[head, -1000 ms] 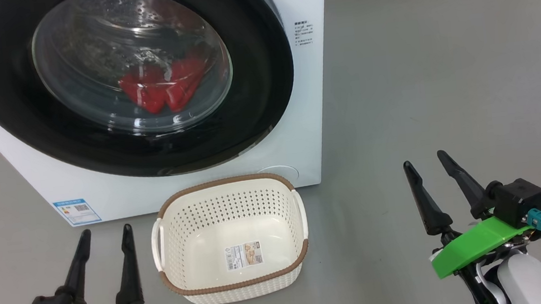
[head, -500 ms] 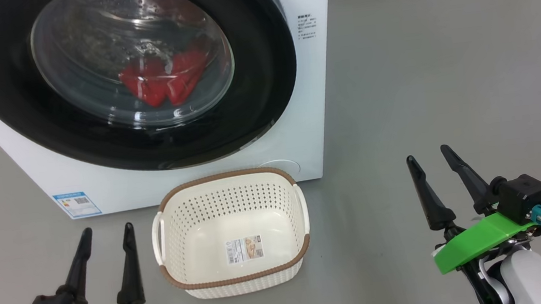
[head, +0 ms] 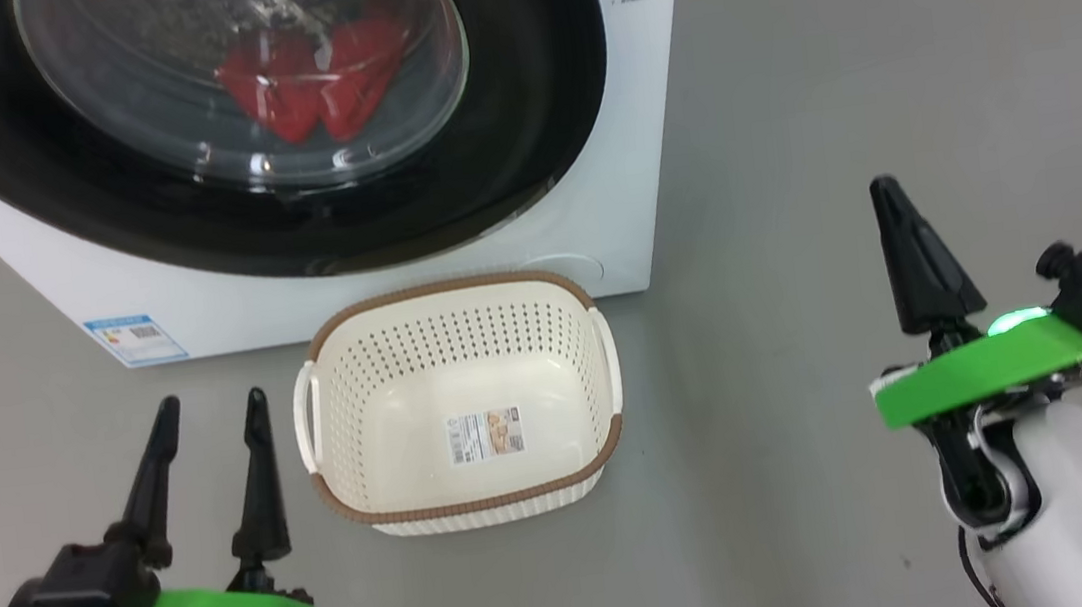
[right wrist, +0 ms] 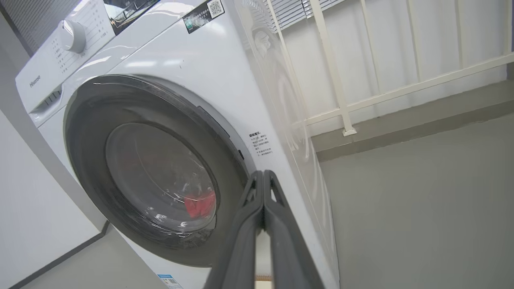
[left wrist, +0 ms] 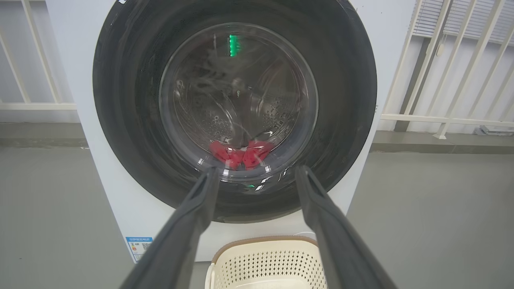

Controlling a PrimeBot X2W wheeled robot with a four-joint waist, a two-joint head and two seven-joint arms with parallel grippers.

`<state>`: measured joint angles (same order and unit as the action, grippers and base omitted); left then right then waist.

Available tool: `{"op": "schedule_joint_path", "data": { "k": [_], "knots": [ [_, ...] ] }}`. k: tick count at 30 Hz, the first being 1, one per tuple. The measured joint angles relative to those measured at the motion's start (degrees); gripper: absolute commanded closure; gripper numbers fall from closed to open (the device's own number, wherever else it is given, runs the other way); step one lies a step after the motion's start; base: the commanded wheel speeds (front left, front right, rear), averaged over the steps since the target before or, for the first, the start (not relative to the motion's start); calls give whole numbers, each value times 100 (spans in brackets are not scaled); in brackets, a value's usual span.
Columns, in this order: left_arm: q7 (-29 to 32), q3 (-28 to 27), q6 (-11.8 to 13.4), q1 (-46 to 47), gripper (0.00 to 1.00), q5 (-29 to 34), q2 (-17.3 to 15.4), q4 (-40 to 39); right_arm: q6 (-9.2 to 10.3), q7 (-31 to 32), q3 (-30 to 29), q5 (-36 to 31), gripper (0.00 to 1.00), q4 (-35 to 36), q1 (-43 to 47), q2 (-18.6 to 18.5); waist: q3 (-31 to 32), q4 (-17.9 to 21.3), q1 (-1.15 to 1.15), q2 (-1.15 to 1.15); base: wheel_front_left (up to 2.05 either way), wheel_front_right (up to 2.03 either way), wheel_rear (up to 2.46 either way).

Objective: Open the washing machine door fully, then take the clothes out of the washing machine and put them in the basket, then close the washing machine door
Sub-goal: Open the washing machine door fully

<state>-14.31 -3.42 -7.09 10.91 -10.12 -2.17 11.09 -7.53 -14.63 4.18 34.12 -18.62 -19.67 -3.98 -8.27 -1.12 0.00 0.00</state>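
Observation:
The washing machine stands at the upper left with its black-rimmed washing machine door shut. Red clothes lie behind the glass. The cream basket sits empty on the floor in front of the washer. My left gripper is open, low and left of the basket. My right gripper is shut on nothing, raised over bare floor right of the washer. The left wrist view faces the door, with the clothes and the basket below. In the right wrist view the shut fingers point at the washer's front right edge.
A grey floor stretches to the right of the washer. White railing bars stand behind it, with a kerb below them. A blue sticker marks the washer's lower left corner. A white wall flanks the washer's far side.
My right gripper's fingers have come together and the arm has risen. The head camera has moved, shifting the washer and basket up the picture. The left gripper stays open.

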Motion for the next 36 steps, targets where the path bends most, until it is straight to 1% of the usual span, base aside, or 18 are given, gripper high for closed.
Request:
{"op": "schedule_joint_path", "data": {
  "k": [4, 6, 8, 12, 13, 18, 19, 21, 27, 36],
  "knots": [
    [0, 58, 0, 155, 0, -2, 2, -35, 0, 0, 44, 754, 100, -130, -323, -15, -198, -47, 0, 0, 0, 0, 0],
    [0, 87, 0, 221, 0, -4, 2, -57, 0, 0, 58, 1288, 100, -198, -475, -37, -291, -82, 0, 0, 0, 0, 0],
    [0, 111, 0, 260, 0, -11, 3, -93, 0, 0, 169, 1671, 100, -276, -650, -157, -379, -127, 0, 0, 0, 0, 0],
    [0, 164, 0, 350, 0, -55, 8, -162, 0, 2, 396, 2763, 100, -342, -1035, -344, -558, -229, 0, 0, 0, 0, 0],
    [0, 164, 0, 350, 0, -55, 8, -162, 0, 2, 396, 2763, 100, -342, -1035, -344, -558, -229, 0, 0, 0, 0, 0],
    [0, 264, 0, 452, 0, -193, 14, -176, 0, 388, 583, 3944, 100, -271, -1504, -667, -811, -361, 0, 0, 0, 0, 0],
    [0, 310, 0, 548, 0, -226, 18, -178, 0, 601, 602, 4332, 100, -209, -1688, -777, -920, -416, 0, 0, 0, 0, 0],
    [0, 345, 0, 639, 0, -266, 20, -194, 0, 829, 603, 4708, 100, -147, -1859, -854, -1028, -470, 0, 0, 0, 0, 0],
    [-1, 450, 0, 758, 0, -349, 22, -282, 1, 1503, 613, 5421, 100, -103, -2324, -1037, -1336, -633, 0, 0, 0, 0, 0],
    [-25, 608, 1, 953, 0, -371, 35, -453, 7, 2228, 486, 5895, 100, -185, -3069, -1176, -1754, -839, 0, 0, 0, 0, 0]
  ]
}}
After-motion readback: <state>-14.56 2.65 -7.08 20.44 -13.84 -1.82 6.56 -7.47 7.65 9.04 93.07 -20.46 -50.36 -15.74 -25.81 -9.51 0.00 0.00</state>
